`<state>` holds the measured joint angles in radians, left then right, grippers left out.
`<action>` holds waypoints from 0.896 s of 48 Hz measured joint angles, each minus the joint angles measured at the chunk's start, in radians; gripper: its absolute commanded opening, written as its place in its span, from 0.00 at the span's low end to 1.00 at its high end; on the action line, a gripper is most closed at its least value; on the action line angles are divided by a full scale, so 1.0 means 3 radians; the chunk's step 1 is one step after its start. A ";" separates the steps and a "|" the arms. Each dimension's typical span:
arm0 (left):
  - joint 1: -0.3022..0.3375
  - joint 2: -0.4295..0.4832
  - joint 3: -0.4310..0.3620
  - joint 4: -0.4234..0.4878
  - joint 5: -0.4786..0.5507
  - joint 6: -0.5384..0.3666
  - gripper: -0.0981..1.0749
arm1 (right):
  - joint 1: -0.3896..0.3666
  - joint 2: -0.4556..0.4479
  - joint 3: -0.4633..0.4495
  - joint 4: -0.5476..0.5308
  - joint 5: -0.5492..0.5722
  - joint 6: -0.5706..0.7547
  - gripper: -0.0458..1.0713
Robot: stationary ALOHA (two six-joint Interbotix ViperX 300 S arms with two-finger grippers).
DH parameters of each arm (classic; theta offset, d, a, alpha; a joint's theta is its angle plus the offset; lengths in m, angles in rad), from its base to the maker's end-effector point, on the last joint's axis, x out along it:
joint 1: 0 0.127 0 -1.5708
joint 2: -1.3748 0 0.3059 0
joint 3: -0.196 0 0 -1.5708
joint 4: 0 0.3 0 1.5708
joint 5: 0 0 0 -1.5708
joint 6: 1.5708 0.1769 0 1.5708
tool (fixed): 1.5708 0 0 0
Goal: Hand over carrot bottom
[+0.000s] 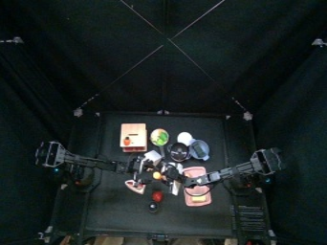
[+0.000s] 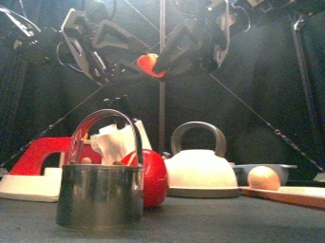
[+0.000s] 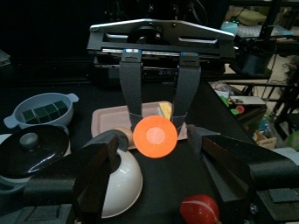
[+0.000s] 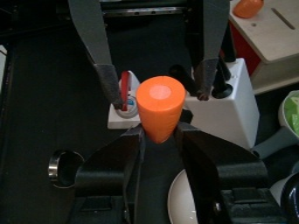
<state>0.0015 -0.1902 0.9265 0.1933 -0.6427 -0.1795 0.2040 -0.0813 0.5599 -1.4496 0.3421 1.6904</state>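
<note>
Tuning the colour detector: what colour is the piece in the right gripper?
Orange: the carrot bottom, clearest in the right wrist view.

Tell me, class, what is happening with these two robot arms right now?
The right gripper holds the carrot bottom, a stubby orange toy piece, in the air above the table. The left gripper faces it with its jaws wide open on either side of the carrot, not yet closed. The handover is midway. A kettle and a metal cup stand below.

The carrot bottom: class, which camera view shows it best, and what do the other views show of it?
The right wrist view: the carrot bottom is large, held in the right gripper, between the open left gripper's fingers. The left wrist view shows only its round end, the front view a small piece overhead, the top view a speck.
</note>
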 measured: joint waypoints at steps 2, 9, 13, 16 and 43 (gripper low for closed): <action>0.0000 0.0000 0.0000 0.0005 0.0000 0.0000 0.90 | 0.0000 0.0000 0.0000 -0.0010 0.0000 0.0000 0.68; 0.0000 0.0000 0.0000 0.0005 0.0000 0.0000 0.90 | 0.0000 0.0000 -0.0005 -0.0031 0.0000 0.0000 0.68; -0.0005 -0.0005 0.0000 0.0005 0.0000 0.0000 0.90 | -0.0010 0.0000 0.0000 -0.0031 0.0010 0.0000 0.68; 0.0000 -0.0005 0.0000 0.0005 0.0000 0.0000 0.90 | -0.0015 0.0000 -0.0005 -0.0036 0.0010 0.0000 0.68; -0.0005 0.0000 0.0000 0.0005 0.0000 0.0000 0.87 | -0.0041 0.0000 -0.0015 -0.0072 0.0010 0.0000 0.68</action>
<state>0.0000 -0.1902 0.9265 0.1948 -0.6427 -0.1795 0.1917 -0.0813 0.5553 -1.4711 0.3451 1.6904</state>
